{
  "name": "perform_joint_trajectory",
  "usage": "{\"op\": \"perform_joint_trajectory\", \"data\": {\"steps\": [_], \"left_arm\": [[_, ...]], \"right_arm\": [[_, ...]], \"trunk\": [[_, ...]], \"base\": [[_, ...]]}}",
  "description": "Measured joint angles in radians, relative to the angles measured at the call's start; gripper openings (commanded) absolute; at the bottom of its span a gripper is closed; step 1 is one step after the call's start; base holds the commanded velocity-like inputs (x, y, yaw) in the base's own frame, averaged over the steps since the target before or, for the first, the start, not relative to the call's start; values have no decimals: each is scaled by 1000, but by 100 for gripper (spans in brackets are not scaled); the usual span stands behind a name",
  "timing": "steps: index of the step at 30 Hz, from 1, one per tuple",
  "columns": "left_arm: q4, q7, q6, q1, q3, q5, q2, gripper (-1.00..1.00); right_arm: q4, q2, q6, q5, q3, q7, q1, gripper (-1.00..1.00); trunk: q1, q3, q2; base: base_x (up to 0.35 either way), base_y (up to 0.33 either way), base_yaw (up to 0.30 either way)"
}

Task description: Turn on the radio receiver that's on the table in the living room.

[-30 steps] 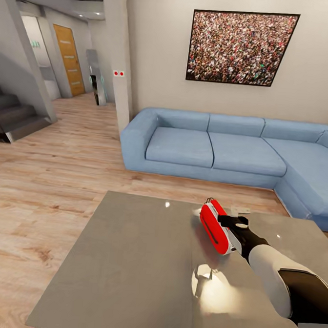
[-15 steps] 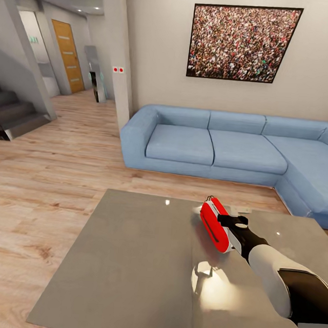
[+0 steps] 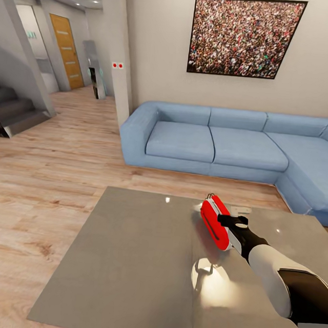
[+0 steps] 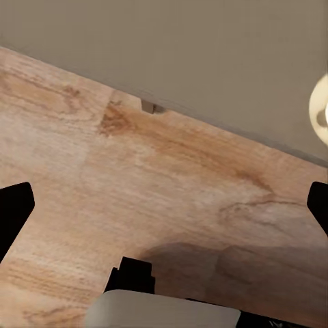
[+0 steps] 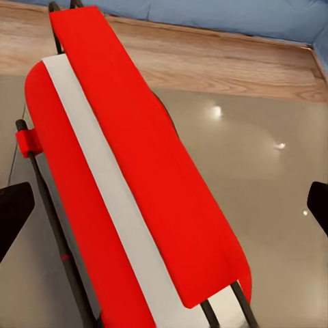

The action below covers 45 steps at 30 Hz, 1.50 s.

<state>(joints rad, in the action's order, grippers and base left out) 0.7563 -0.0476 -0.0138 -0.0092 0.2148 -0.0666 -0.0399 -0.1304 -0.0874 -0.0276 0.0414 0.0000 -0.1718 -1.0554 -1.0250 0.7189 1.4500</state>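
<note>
Right jaws are wide open around the radio on the table. Next: hitting its switch.

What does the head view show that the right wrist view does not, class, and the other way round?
Head view alone: the framed crowd photo, the orange wooden door, the grey stairs and the white and black right arm. Right wrist view alone: the white band along the radio's edge, seen close up. Both share the red flat radio receiver, the glossy grey table, the blue corner sofa and the light wood plank floor.
</note>
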Motion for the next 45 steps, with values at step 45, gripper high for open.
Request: {"op": "perform_joint_trajectory", "data": {"steps": [45], "left_arm": [[0, 0, 0, 0, 0, 0, 2, 100]], "right_arm": [[-43, -17, -15, -1, -2, -115, 0, 100]], "trunk": [[0, 36, 0]], "base": [[0, 0, 0]]}}
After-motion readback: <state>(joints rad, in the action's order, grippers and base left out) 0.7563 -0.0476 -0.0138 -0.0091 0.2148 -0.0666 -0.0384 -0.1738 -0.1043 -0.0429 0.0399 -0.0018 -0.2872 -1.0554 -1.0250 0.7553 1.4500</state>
